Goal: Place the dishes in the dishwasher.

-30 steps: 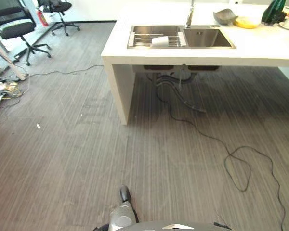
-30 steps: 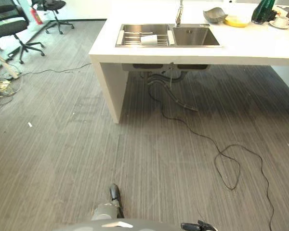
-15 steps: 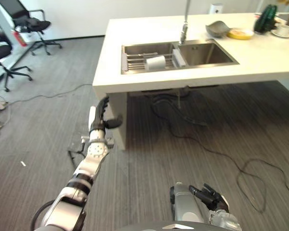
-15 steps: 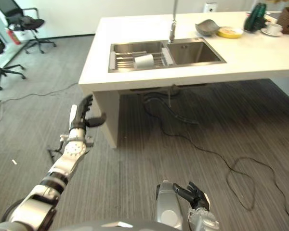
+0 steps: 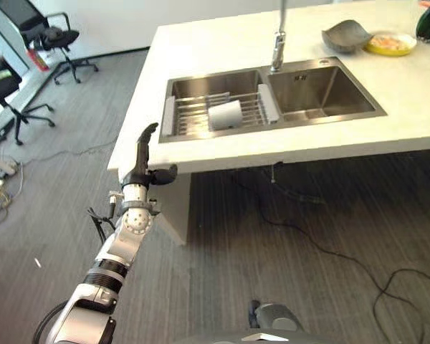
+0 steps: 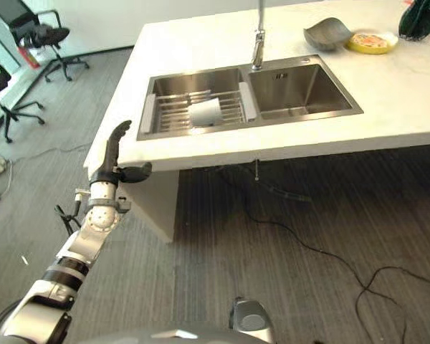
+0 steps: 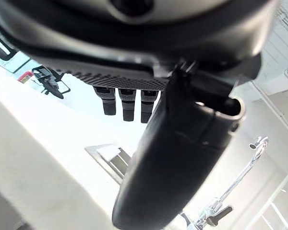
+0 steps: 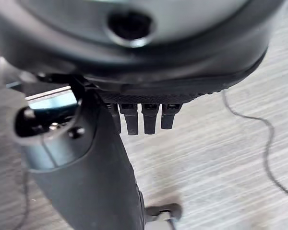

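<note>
**White bench, double sink, left hand raised at the corner**

White stone is making up the long bench (image 5: 222, 154), which is taking up the far half of the scene and running out past the right edge. Grey striped floor (image 5: 272, 244) is lying in front of it, with a thin black cable (image 5: 330, 247) snaking across it from under the bench. A steel double sink (image 5: 272, 100) is sitting in the bench top, a tall tap (image 5: 278, 43) standing behind the divide between the basins. A wire rack (image 5: 201, 115) is lying across the left basin, and a white cup (image 5: 225, 114) is lying on its side on that rack. Farther right on the bench, a grey bowl (image 5: 347, 34) is sitting just beside a yellow dish (image 5: 390, 44); a dark green object at the right edge is cut off and hard to make out. Two black office chairs (image 5: 54, 39) are standing far off to the left.

The left hand (image 5: 145, 154) is hovering at the near left corner of the bench, fingers straight and pointing up, thumb sticking out sideways toward the bench edge, holding nothing. The cup is lying beyond it and to its right, well apart; the bowl and dish are lying farther still. The right hand (image 8: 134, 115) is hanging over the floor in its wrist view, fingers straight, holding nothing.
</note>
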Robot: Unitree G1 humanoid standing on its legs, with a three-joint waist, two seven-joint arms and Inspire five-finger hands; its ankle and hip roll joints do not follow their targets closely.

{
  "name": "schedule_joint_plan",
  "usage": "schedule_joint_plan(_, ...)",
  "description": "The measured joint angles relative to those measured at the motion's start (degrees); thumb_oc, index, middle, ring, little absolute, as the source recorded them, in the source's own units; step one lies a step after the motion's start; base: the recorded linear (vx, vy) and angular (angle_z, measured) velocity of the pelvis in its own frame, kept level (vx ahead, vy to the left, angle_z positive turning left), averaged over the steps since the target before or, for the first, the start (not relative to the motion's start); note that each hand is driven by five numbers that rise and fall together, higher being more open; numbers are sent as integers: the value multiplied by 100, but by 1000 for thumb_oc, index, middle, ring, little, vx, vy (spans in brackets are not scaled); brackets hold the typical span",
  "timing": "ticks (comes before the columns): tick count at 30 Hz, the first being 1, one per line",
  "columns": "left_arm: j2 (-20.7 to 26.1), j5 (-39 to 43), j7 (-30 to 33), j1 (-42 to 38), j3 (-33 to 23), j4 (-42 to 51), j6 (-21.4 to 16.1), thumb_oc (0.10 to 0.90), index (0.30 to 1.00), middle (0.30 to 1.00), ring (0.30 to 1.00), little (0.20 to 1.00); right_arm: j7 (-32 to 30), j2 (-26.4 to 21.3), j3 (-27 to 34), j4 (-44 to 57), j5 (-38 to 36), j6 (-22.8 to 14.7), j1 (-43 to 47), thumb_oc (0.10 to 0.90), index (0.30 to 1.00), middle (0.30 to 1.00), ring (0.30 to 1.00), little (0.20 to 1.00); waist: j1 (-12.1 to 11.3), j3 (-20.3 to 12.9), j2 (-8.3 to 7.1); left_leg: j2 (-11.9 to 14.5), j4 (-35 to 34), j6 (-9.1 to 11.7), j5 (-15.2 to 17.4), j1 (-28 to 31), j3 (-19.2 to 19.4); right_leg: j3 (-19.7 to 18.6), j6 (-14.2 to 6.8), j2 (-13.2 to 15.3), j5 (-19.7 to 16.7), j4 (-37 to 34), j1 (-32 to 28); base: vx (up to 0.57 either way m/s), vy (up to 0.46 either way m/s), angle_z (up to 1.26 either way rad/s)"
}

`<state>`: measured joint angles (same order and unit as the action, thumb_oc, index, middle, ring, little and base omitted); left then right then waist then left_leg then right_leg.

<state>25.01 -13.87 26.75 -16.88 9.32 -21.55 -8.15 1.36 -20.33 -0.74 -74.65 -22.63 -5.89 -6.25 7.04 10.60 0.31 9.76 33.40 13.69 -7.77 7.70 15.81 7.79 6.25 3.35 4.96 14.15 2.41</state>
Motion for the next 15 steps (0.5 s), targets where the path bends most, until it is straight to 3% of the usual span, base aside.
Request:
schedule_joint_plan(1, 0, 0, 0, 0, 0, 0, 0, 800, 900, 900, 900, 900, 0, 0, 0, 0, 0, 0, 0, 800, 900, 900, 900, 900, 0, 0, 0, 0, 0, 0, 0, 0, 0, 0, 0, 0, 0, 0, 0, 36, -60, -9)
schedule_joint_plan(2, -10, -37, -21, -17, 6, 9, -24, 800, 900, 900, 900, 900, 8, -11, -46, 4, -6, -94, 168, 800, 900, 900, 900, 900, 42, 13, 2, 209, 595, 95, 162, -380, 65, 58, -44, -63, -110, -382, -306, 151, -147, -5)
schedule_joint_plan(3, 5, -40, -97, -40, 4, 9, -21, 800, 900, 900, 900, 900, -13, -2, -118, 53, -6, -122, 410, 800, 900, 900, 900, 900, 38, 45, -62, 157, 189, 51, 439, -475, 16, 90, -126, -65, -173, -572, -565, 155, -144, 3)
schedule_joint_plan(5, 3, -55, -144, -90, 43, 601, -14, 800, 900, 900, 900, 900, 51, -38, -316, 153, 4, -118, 707, 800, 900, 900, 900, 900, -43, 109, -246, 35, 82, -23, 345, -1138, -209, 124, 43, -121, -92, -869, -781, 62, -41, -8)
schedule_joint_plan(7, 17, -122, -144, -94, 76, 780, -74, 800, 900, 900, 900, 900, 55, -52, -333, 147, 3, -176, 849, 800, 900, 900, 900, 900, -108, 126, -250, -17, -184, -78, 308, -1316, -217, 130, 67, -162, -125, -982, -898, 162, 34, -7)
schedule_joint_plan(9, 39, -225, -182, -95, 136, 763, -62, 800, 900, 900, 900, 900, 60, -16, -331, 146, -1, -200, 909, 800, 900, 900, 900, 900, -58, 134, -285, -259, -939, -422, 82, -1103, -90, 93, -76, -236, -48, -963, -1267, 378, 72, 13)
schedule_joint_plan(10, 290, -421, -263, -146, 268, 889, 20, 800, 900, 900, 900, 900, 108, 0, -373, 139, 0, -220, 779, 800, 900, 900, 900, 900, -11, -8, -322, -539, -1704, -667, 500, -879, 130, -213, -121, -269, -88, -1490, -1702, 82, 9, -23)
schedule_joint_plan(11, 380, -530, -218, -158, 268, 998, -4, 800, 900, 900, 900, 900, 139, 0, -251, -118, -7, -230, 789, 800, 900, 900, 900, 900, -91, -104, -205, -859, -3085, -1000, 515, -464, 10, -270, -123, -371, -73, -1513, -1701, 49, 8, -31)
schedule_joint_plan(12, 420, -630, -214, -286, 270, 1017, -19, 800, 900, 900, 900, 900, 94, -2, -251, -120, -45, -220, 731, 800, 900, 900, 900, 900, -87, -168, -42, -1014, -3307, -1329, 320, -454, 78, -251, -132, -503, -68, -1525, -1760, 73, 30, -40)
schedule_joint_plan(13, 401, -690, -211, -331, 287, 1009, -20, 800, 900, 900, 900, 900, 100, 4, -271, -124, -83, -156, 646, 800, 900, 900, 900, 900, -44, -283, 148, -1043, -3338, -1702, 46, -434, 163, -245, -250, -682, 4, -1413, -1761, 100, 57, 7)
schedule_joint_plan(14, 375, -711, -237, -384, 348, 995, -6, 800, 900, 900, 900, 900, 139, 86, -285, -116, -103, -135, 428, 800, 900, 900, 900, 900, 62, -304, 181, -970, -3497, -1829, 174, -233, 202, -230, -472, -770, 138, -1052, -1688, 123, 66, 15)
schedule_joint_plan(15, 366, -712, -282, -416, 445, 1002, -2, 800, 900, 900, 900, 900, 203, 173, -291, -102, -106, -140, 273, 800, 900, 900, 900, 900, 70, -319, 343, -760, -3828, -2037, 303, 1, 173, -171, -711, -855, 508, -289, -1316, 72, 54, 0)
